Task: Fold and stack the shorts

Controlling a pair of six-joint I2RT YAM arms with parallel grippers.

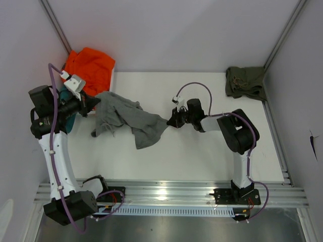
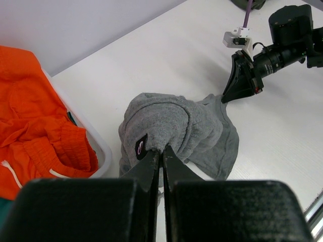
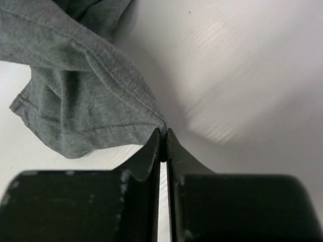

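The grey shorts [image 1: 126,120] hang bunched from the raised left arm down to the desk [image 1: 202,156], drawn out between both arms. The left jaws are pinched shut on a thin layer, and the right jaws are closed tight on a hem corner. The drawstring is discernible. The green shorts [image 1: 246,82] sit crumpled at the far right. The orange garment [image 1: 91,68] lies far left, and the teal one [image 1: 70,121] is mostly hidden behind the left arm.

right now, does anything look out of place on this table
The grey shorts are bunched between the left fingers and right fingers, the olive shorts lie crumpled in the far right corner, and the orange garment spills over its bin.
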